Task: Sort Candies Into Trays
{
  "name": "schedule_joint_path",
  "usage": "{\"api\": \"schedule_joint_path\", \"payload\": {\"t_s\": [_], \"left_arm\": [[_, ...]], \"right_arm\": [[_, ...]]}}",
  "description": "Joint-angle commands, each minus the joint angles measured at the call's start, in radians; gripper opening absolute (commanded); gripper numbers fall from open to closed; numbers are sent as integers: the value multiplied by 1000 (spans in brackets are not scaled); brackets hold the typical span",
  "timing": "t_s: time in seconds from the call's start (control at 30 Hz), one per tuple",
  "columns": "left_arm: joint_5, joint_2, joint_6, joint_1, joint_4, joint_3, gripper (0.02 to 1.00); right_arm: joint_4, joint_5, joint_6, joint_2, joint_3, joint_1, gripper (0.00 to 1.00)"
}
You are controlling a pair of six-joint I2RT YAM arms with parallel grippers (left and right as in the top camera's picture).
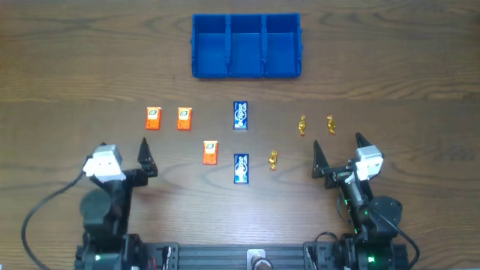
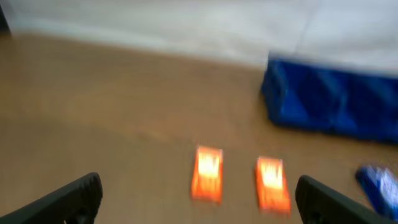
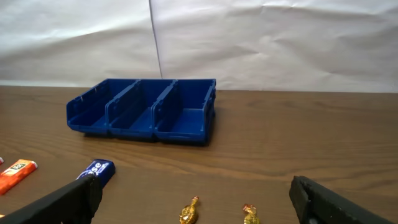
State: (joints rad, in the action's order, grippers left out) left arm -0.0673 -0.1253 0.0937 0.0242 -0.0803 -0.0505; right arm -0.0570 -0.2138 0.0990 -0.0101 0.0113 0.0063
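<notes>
Both arms held well above table, well back from blue tray [image 1: 246, 73]. Left gripper [image 1: 124, 156] hanging spread wide, pinching nothing. Right gripper [image 1: 339, 150] doing the same.

All candies lying on table on tray's near side, none in it. Outer orange candy [image 1: 154, 118] lying off tray's left corner, second orange candy [image 1: 184, 118] just beside it. Both lying between left gripper and tray, long axes pointing trayward.

Left arm looking nearer, fingers likely straddling candy's short width. Gold candy [image 1: 302, 125] waiting off tray's right corner, facing right gripper.

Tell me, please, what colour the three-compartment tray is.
Blue; the tray shows best in the right wrist view.
</notes>
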Motion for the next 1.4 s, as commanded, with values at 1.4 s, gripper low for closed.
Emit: {"api": "schedule_joint_path", "payload": {"t_s": [1.4], "left_arm": [[-27, -1700, -200, -32, -323, -989, 963]], "right_arm": [[-1, -9, 8, 6, -3, 5, 998]]}}
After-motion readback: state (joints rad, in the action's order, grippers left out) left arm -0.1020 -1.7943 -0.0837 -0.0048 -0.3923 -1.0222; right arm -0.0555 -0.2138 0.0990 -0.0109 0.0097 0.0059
